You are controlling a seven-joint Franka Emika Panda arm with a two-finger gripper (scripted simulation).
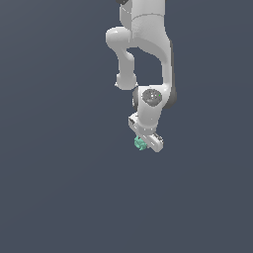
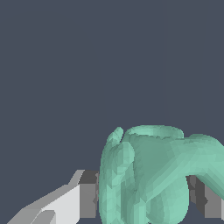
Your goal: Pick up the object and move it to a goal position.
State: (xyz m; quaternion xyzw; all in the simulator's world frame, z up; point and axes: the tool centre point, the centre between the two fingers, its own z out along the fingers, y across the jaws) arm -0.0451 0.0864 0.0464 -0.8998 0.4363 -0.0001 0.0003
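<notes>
While the wrist view is filling with the teal-green object, its lumpy lobes are sitting between the two grey fingertip pads of the end effector, which is clenching on it from both sides. Farther off, in the exterior view, the white arm is hanging down with the object at the end effector's tip, against a plain dark grey-blue background.

White tool grips the teal object.
</notes>
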